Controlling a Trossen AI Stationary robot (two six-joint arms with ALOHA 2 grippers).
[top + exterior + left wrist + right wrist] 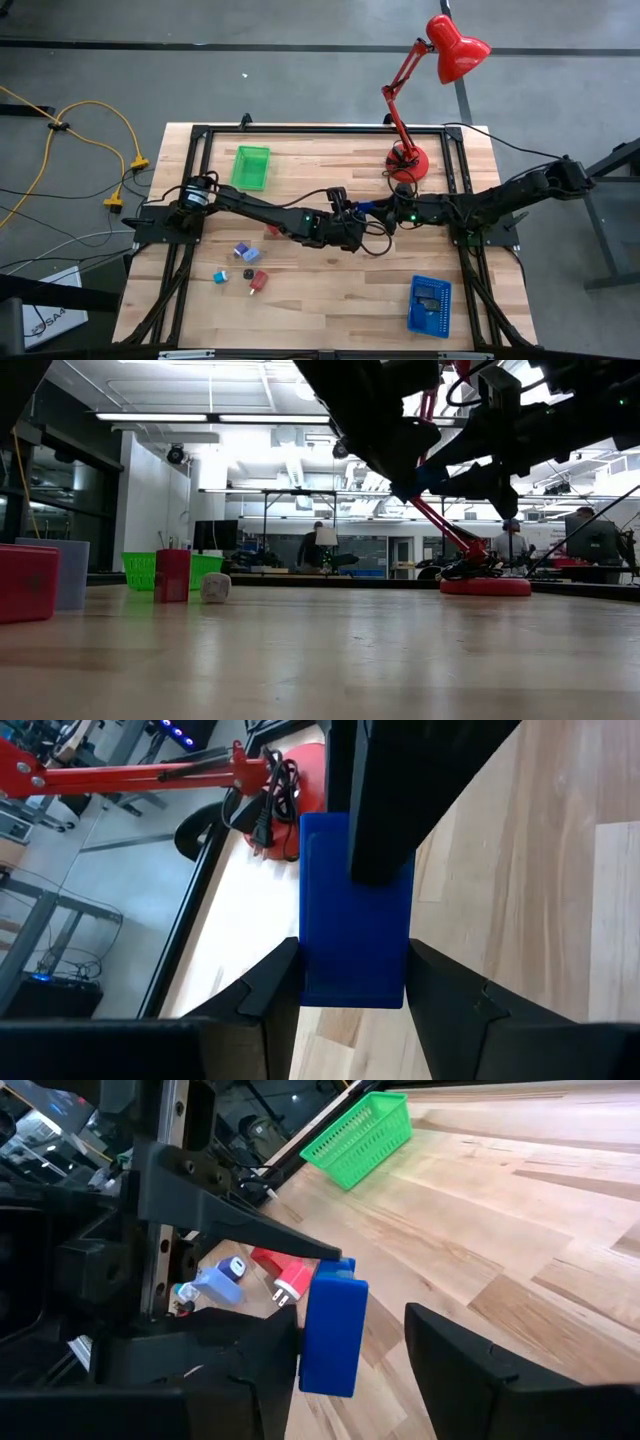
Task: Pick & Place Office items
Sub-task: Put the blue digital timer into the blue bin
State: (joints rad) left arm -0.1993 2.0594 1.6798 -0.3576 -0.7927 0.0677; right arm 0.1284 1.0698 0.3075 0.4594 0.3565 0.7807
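Note:
A blue block (355, 920), one of the office items, hangs over the middle of the table between my two grippers. My left gripper (353, 970), reaching in from the left (350, 215), is shut on it. My right gripper (350, 1325) comes from the right (383, 213) and stands open, one finger on each side of the block's (332, 1325) other end. Other small items lie loose on the near left of the table: a lilac piece (241, 251), a teal one (219, 274), a black one (248, 274) and a red one (259, 281). My left gripper pinches the blue block's two opposite side faces (308, 965) between its two fingers, at the end nearer that arm. The fingers come from the table's left, slanting a little downward. The block is lifted clear of the table and sticks out beyond them toward the right arm. My right gripper has one finger (278, 1350) close beside the block; I cannot tell whether it touches. A gap shows at the other finger (450, 1355).
A green tray (251, 167) stands at the far left and a blue perforated tray (430, 305) at the near right. A red desk lamp stands with its base (408, 160) at the far right, close behind the grippers.

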